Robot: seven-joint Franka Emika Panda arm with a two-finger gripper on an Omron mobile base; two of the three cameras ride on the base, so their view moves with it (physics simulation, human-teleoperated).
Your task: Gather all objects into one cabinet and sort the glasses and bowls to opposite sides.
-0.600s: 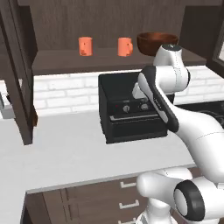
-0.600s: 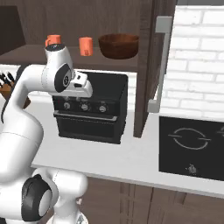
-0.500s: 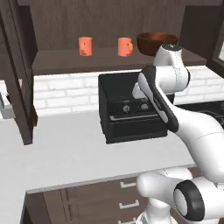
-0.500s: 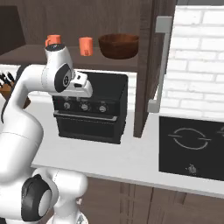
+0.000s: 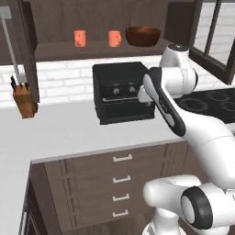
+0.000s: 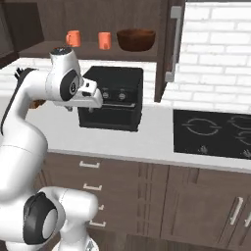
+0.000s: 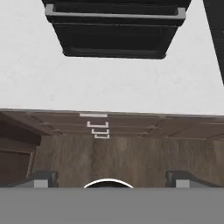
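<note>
Base backed off from counter (image 5: 69, 133); pincer (image 7: 109, 177) wide, empty, over counter edge; mugs (image 5: 80, 37), bowl (image 5: 143, 36) on cabinet shelf

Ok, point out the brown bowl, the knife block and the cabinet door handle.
brown bowl (image 5: 142, 36), left base view, front wall.
knife block (image 5: 25, 102), left base view, wooden front face.
cabinet door handle (image 6: 172, 44), right base view, middle of bar.

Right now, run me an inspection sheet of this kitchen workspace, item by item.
Surface: white counter, mostly bare.
Job's things: two small orange mugs and wide dark brown bowl on the dark wooden cabinet's shelf, bowl to the right of the mugs; red cup not seen.
Clutter: black countertop oven, wooden knife block.
Grippers: gripper open, holding nothing.
Cables: nothing seen.
Surroundings: black cooktop, white brick wall, brown drawers.
</note>
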